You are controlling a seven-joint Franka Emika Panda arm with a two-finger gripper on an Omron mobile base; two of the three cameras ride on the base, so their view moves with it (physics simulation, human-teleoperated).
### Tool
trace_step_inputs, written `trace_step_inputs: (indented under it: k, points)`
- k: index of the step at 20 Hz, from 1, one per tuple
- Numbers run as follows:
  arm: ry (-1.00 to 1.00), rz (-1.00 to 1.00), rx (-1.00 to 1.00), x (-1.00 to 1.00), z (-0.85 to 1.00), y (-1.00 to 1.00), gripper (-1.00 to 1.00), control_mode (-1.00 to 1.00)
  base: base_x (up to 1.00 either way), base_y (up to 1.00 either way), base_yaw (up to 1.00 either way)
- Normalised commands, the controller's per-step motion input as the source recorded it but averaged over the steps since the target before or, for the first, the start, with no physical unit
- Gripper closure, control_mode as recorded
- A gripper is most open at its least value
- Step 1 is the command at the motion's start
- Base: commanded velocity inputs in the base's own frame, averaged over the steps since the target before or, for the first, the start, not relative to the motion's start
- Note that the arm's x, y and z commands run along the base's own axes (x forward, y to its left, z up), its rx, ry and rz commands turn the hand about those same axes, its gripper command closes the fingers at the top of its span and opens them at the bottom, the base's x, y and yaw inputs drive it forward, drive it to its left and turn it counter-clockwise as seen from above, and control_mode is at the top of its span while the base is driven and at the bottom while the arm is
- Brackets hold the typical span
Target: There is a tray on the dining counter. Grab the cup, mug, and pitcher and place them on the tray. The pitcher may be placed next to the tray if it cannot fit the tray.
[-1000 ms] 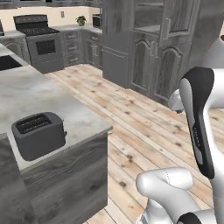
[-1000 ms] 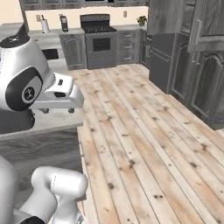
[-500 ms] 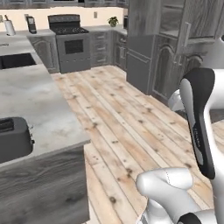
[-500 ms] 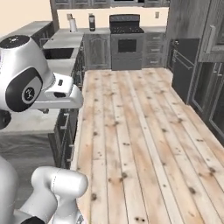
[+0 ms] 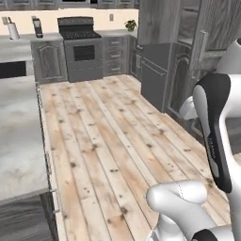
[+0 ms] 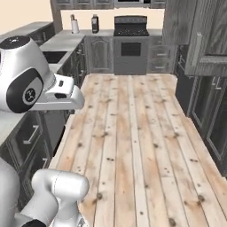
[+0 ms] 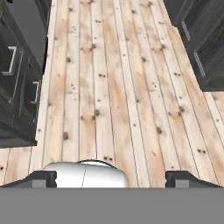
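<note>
**Kitchen aisle of pale planks: claw spread wide, clamped on nothing**

Hangs above the plank floor (image 7: 109, 87) as the gripper (image 7: 113, 178), looking down along the boards. Stands with jaws fully apart, one dark fingertip (image 7: 43, 178) at each lower corner of the hand view, with bare wood and a rounded white part of the robot in the gap between them. Passes between dark cabinet doors (image 7: 19, 74) with pale bar handles on one side and more dark fronts (image 7: 201, 43) on the other.

Rises as the white arm (image 6: 26, 84) at the left of the right base view, its hand jutting out over the floor, just beside a stone-topped counter (image 5: 19, 141). Cannot tell whether this is the dining counter. Runs along the left edge of the left base view, grey top bare where it shows, wood-grain face at its near end. Holds a dark sink (image 6: 53, 56) farther along.

Closes the aisle at the far end with a black range (image 5: 82, 47) set into the back counter. Carries, left of the range, a dark bottle (image 5: 37, 27) and a white canister (image 5: 13, 32), near each other and upright. Shows a small potted plant (image 5: 131, 24) at the back counter's right end. Lines the right side with tall dark cabinets (image 5: 188, 47).
</note>
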Motion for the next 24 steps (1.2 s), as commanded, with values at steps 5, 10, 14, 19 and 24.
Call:
trace_step_inputs:
  k: [5,10,14,19,24]
  points:
    - [0.00,0.00,0.00,0.00,0.00,0.00,-1.00,1.00,1.00,-0.63,0.02]
    - [0.00,0.00,0.00,0.00,0.00,0.00,-1.00,1.00,1.00,0.05,0.12]
    - [0.00,0.00,0.00,0.00,0.00,0.00,-1.00,1.00,1.00,0.16,0.10]
    - [0.00,0.00,0.00,0.00,0.00,0.00,-1.00,1.00,1.00,0.00,0.02]
    - [0.00,0.00,0.00,0.00,0.00,0.00,-1.00,1.00,1.00,0.04,0.00]
